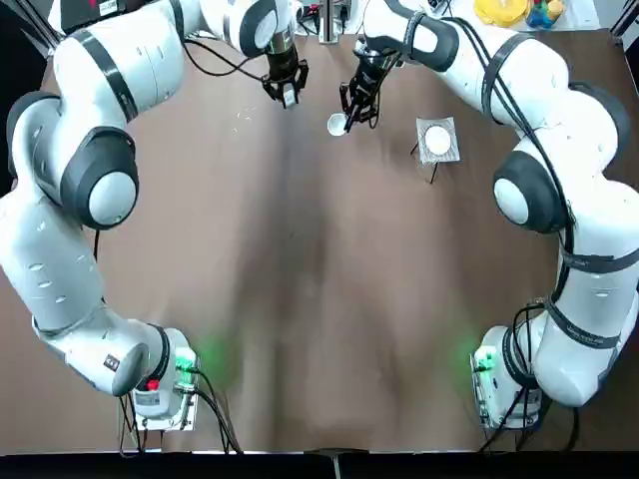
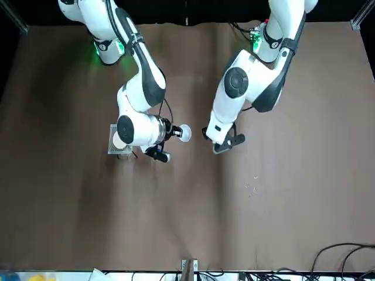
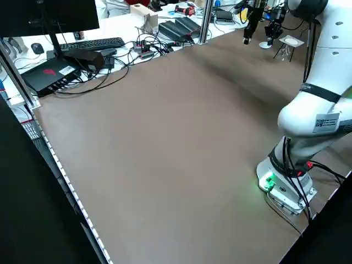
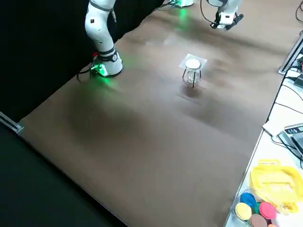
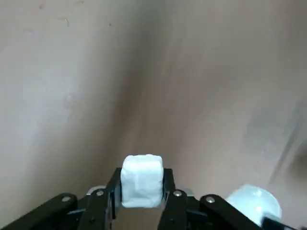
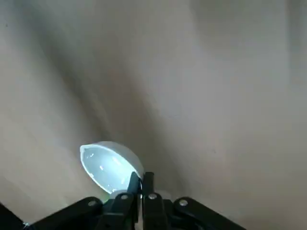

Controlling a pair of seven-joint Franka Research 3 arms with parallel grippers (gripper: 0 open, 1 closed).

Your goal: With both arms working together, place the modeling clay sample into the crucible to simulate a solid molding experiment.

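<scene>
Now clamped on the clay (image 5: 142, 184) with the jaws of the left gripper (image 1: 289, 94), and on the edge of the crucible (image 6: 106, 167) with those of the right gripper (image 6: 141, 179). Probably needing to go rightward and slightly baseward from clay to nearby crucible.

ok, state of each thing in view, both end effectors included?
left end effector: shut on the clay, above the table
right end effector: shut on the crucible rim, above the table
modeling clay sample: held, not in crucible
crucible: held, no clay visible inside
tripod stand: upright, pad on top
</scene>
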